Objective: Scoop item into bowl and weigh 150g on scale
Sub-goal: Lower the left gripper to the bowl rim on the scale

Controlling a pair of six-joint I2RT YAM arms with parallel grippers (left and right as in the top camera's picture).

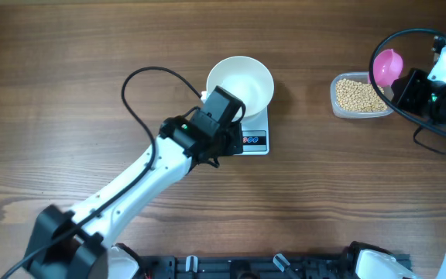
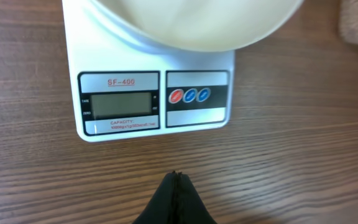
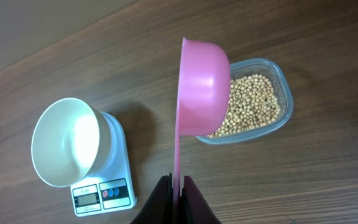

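Obs., one moment, noted from the arms' end of the tabletop outward.

Left side. The left claw point(image 2: 176, 180) had its two black fingers pressed together with nothing between them. It sat low over the brown wood-grain tabletop point(image 1: 68, 62), just in front of the display edge of the small white square digital scale point(image 2: 154, 99). Contact with the wood could not be judged.

The scale's front strip carried a grey display window beside a dark panel with one red and two blue round buttons. No reading could be made out on the display.

Just beyond that strip, the round, plain white deep bowl point(image 1: 241, 81) stood on the scale platform. Its rim overhung the platform's far and left edges. Its inside showed bare white.

Right side, well apart from the scale. The right claw point(image 3: 178, 180) was pinching the thin handle of a pink plastic scoop point(image 3: 201, 87), which was held on edge. The scoop's cup hung past the fingers, above a clear rounded-rectangular plastic tub point(image 1: 334, 99). From overhead it sat over the tub's far right corner.

The tub rested on the tabletop to the right of the scale. It held the small round tan beans point(image 3: 250, 102) in a fairly even layer across its floor.
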